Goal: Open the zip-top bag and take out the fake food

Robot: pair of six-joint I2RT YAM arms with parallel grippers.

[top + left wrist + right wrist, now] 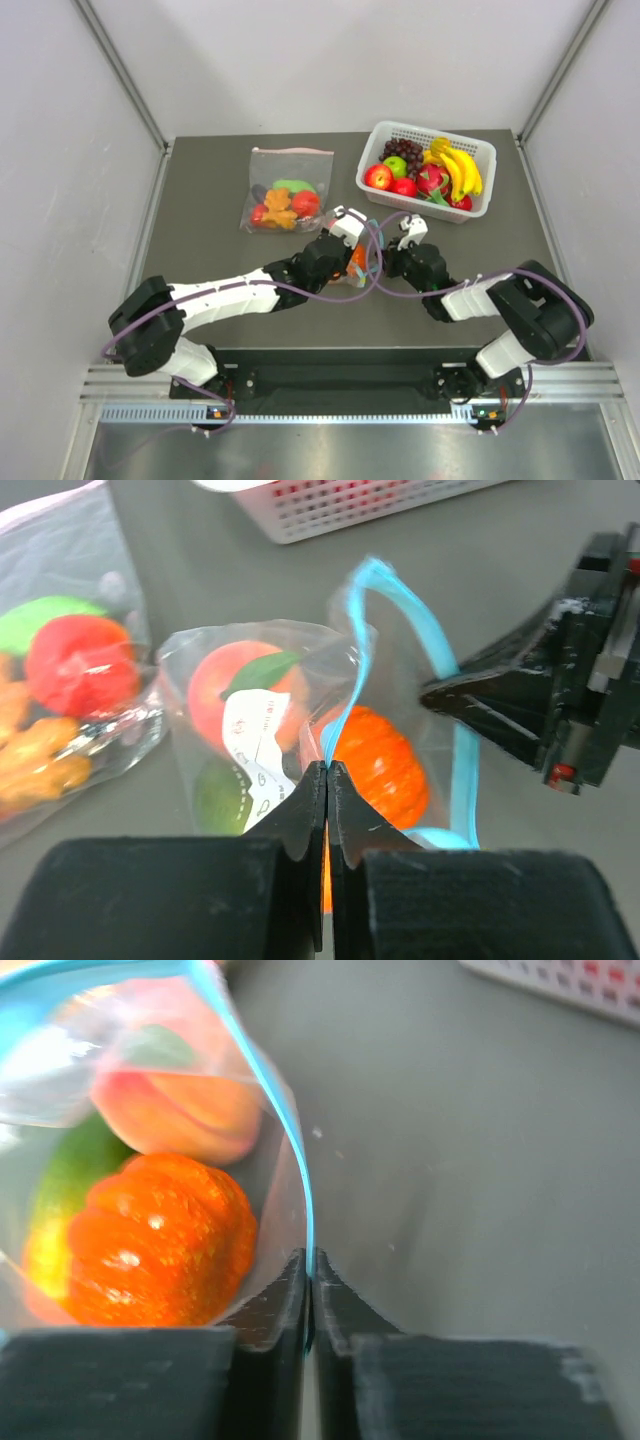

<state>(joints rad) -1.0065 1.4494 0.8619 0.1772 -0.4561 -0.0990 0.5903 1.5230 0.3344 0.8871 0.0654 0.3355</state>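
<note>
- The left tool (327, 770) is pressed together. It pinches one lip of the small clear plastic zip-top bag (262, 650) just under its teal-blue zip strip (350, 680).
- The right tool (308, 1260) is also pressed together, pinching the opposite lip. In the left wrist view its black tip meets the far run of the strip.
- The bag sits between the two tools, over the middle of the dark grey worktop (200, 250). Whether its base rests on the worktop cannot be told.
- The strip is parted into an open loop, and the mouth's long axis runs from one tool to the other.
- The fake food lies inside the bag, below the mouth. It comprises a ribbed orange plastic pumpkin piece (385, 765), a peach-red piece with a green leaf (215, 685) and a green piece (215, 795). The pumpkin piece is nearest the opening.
- Judgement: the right tool is nearer the food and neither tool is free. One must release its lip before reaching down into the mouth.
- Farther off and well apart are a larger clear bag with a pink-red strip (285, 190) and a white slatted basket (482, 150).
</note>
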